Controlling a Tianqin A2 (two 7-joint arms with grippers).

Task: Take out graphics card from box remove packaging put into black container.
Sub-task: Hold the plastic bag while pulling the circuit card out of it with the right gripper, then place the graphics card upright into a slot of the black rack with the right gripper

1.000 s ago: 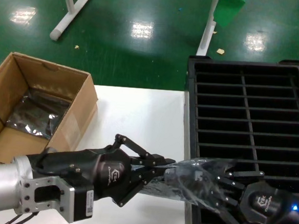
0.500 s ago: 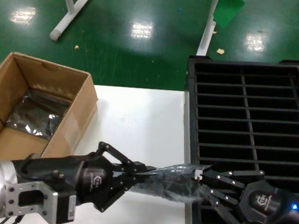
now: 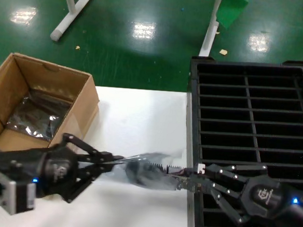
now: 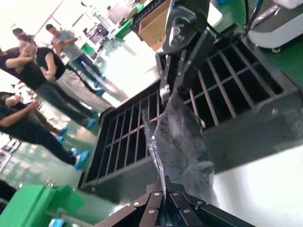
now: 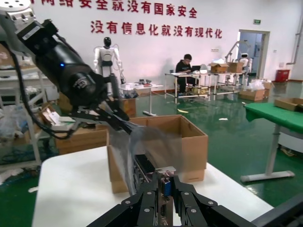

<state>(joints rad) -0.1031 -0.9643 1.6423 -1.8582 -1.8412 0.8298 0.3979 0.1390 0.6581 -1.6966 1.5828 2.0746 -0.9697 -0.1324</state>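
My left claw (image 3: 112, 159) pinches the slippery, limp anti-static bag (image 3: 145, 170) by its end; my right claw (image 3: 198, 178) nips the stiff, fragile graphics card (image 3: 174, 170) by its bracket end, the safest hold.

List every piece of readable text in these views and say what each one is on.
"没有信息化就没有现代化": lower line of red lettering on the white wall, right wrist view.
Upper line of red lettering on that wall: top cut off, not fully readable.
Logo on the left pincer body: too blurred.
Logo on the right pincer body: too blurred.
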